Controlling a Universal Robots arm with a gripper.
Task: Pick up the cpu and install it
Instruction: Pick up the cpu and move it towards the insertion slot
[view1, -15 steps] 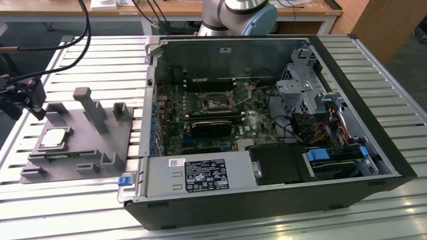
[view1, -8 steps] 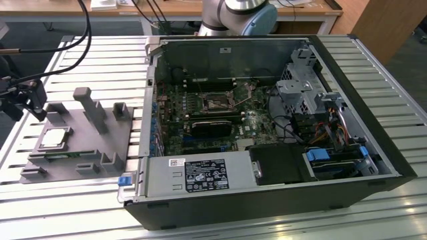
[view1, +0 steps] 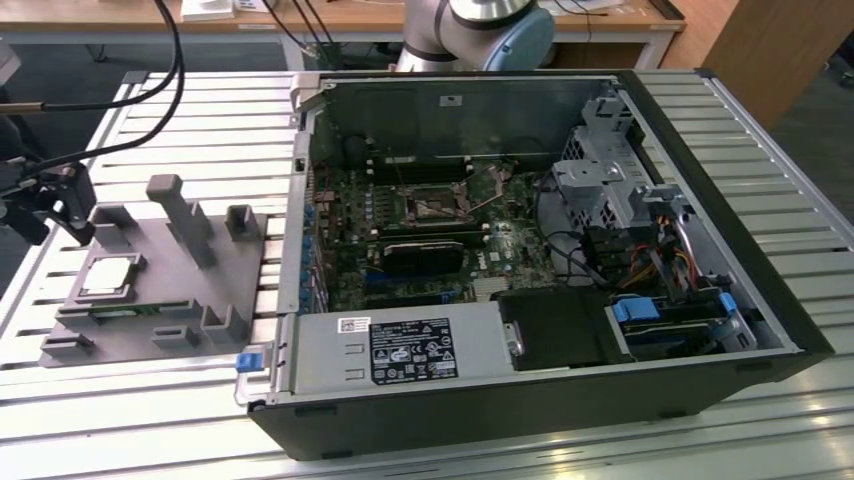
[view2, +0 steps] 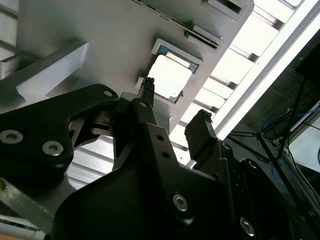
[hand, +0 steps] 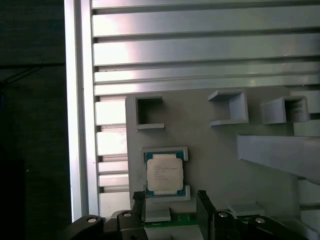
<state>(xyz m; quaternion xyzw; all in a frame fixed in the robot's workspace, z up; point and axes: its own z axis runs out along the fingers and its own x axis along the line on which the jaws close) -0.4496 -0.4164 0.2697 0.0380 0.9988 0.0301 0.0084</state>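
I see my gripper (hand: 170, 197) closest, its jaws spread and holding nothing, near the cpu (hand: 164, 174). The cpu lies flat in its seat on the gray fixture (hand: 215, 150), well apart from the open computer case (view1: 534, 420).

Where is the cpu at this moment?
The cpu lies in a pocket of the gray fixture plate, at the exterior view's left, beside the open computer case.

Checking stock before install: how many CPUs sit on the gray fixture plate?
1. The cpu lies flat in its framed nest on the gray fixture plate, near the open tool; none looks hidden.
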